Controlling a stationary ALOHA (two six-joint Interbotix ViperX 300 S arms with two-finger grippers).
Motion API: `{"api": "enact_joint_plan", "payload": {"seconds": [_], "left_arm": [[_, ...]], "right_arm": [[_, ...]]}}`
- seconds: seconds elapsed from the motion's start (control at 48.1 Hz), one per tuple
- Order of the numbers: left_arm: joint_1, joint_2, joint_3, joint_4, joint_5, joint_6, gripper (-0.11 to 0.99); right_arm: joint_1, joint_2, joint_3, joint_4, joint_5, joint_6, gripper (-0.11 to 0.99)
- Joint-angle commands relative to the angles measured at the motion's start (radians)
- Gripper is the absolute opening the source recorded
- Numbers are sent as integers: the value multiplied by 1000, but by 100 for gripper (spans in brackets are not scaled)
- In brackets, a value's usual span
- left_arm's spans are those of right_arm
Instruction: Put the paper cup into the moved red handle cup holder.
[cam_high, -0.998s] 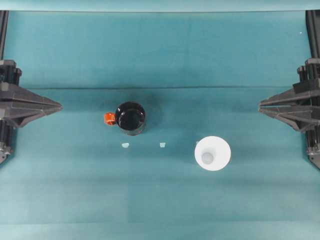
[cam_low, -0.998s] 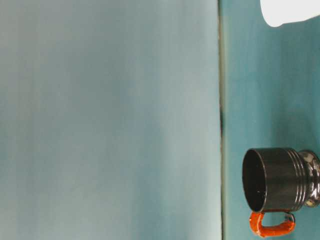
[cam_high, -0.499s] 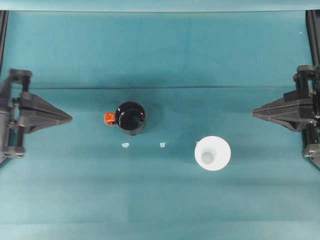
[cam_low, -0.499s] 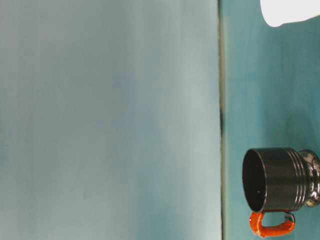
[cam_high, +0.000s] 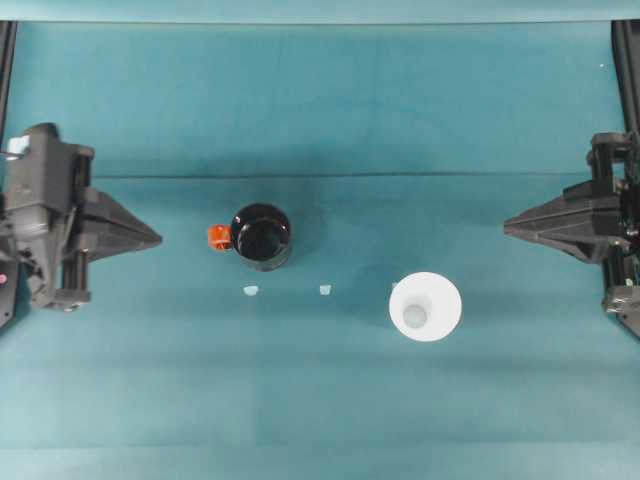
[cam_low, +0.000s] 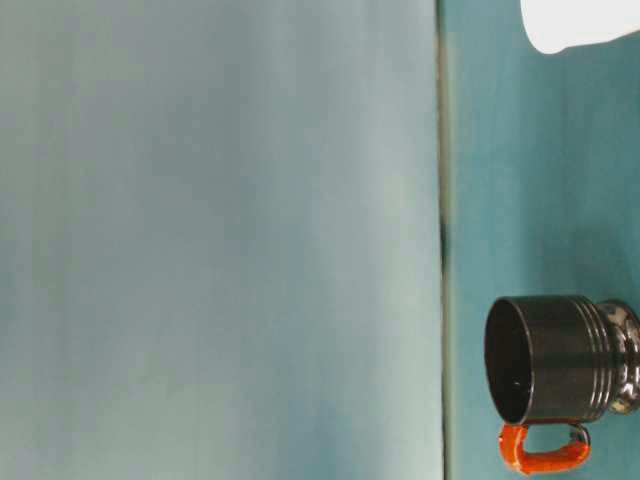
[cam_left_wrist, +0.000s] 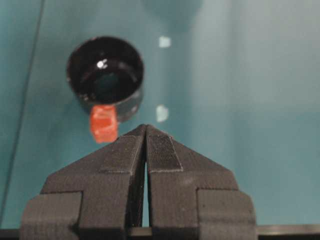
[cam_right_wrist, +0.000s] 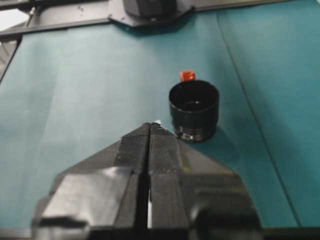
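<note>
Both tools, left (cam_high: 158, 239) and right (cam_high: 507, 228), are closed and empty (fingers pressed together), flanking the glossy black red-handled cup holder (cam_high: 261, 237) and white tapered paper cup (cam_high: 425, 306) on the teal surface (cam_high: 330, 400).

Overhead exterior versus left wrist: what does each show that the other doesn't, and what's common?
Overhead alone: the paper cup standing upright on the cloth, apart from the holder, and the right end effector, shut, at the right edge. Left wrist alone: a close look at the left end effector, shut, pointing at the red handle. Both: the red handle cup holder, empty, and two small white scraps beside it.
</note>
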Motion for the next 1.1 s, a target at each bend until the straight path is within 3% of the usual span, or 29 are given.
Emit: {"api": "enact_joint_plan", "payload": {"seconds": [0.0,0.125,0.229,0.395,0.499,0.665,0.748,0.873,1.081], "left_arm": [[21,18,-40,2,20,0,3],[37,66,-60,3,66,2,3],[37,117,-86,3,101,8,3],[52,172,-114,8,112,8,4],[69,195,-121,8,117,6,27],[71,219,-140,8,143,11,77],[74,225,-144,8,161,20,94],[75,244,-152,8,170,37,97],[117,341,-176,8,167,49,99]], "right_arm": [[-3,6,-23,3,-2,11,-11],[-3,5,-23,3,8,11,-11],[-8,0,-25,3,17,11,-11],[-18,-20,-26,3,35,9,-11],[-21,-31,-28,3,63,9,-11],[-21,-43,-29,3,89,11,-11],[-23,-44,-29,3,91,11,-11],[-23,-44,-29,3,95,9,-11],[-25,-43,-29,3,109,11,-11]]}}
